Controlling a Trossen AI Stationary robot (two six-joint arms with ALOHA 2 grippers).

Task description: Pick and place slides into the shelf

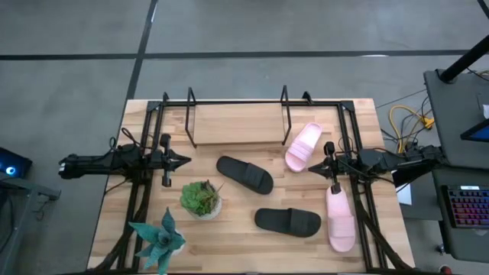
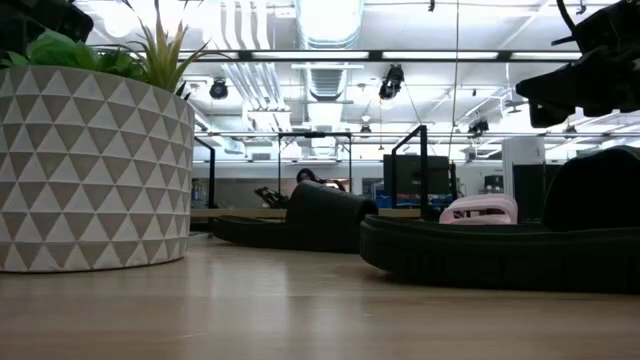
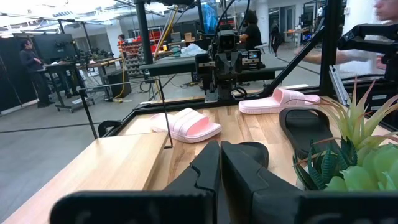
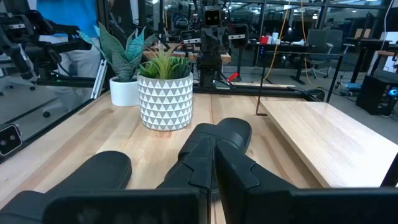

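Slides are seen loose on the worktop [image 1: 252, 233] in front of the empty shelf [image 1: 237, 114]: two black [image 1: 244, 174] [image 1: 287, 221], two pink [image 1: 303, 146] [image 1: 341, 218]. Both grippers, left [image 1: 183, 160] and right [image 1: 315, 161], are held pressed together beside the shelf ends, seemingly waiting before any pick.

The high view looks straight down from well above, taking in the whole table [image 1: 252, 126] and both arms. The low view sits at table-top height, very near a patterned pot [image 2: 90, 170] and a black slide [image 2: 500, 250], facing level across into the room. Each wrist camera looks forward past its own closed fingers: the left gripper [image 3: 220, 163] faces the right arm across the table, the right gripper [image 4: 213, 158] faces back — both share the central black slide [image 1: 244, 174]. The pink slide [image 2: 480, 209] [image 1: 340, 218] in the low view is probably the one by the right end of the shelf.
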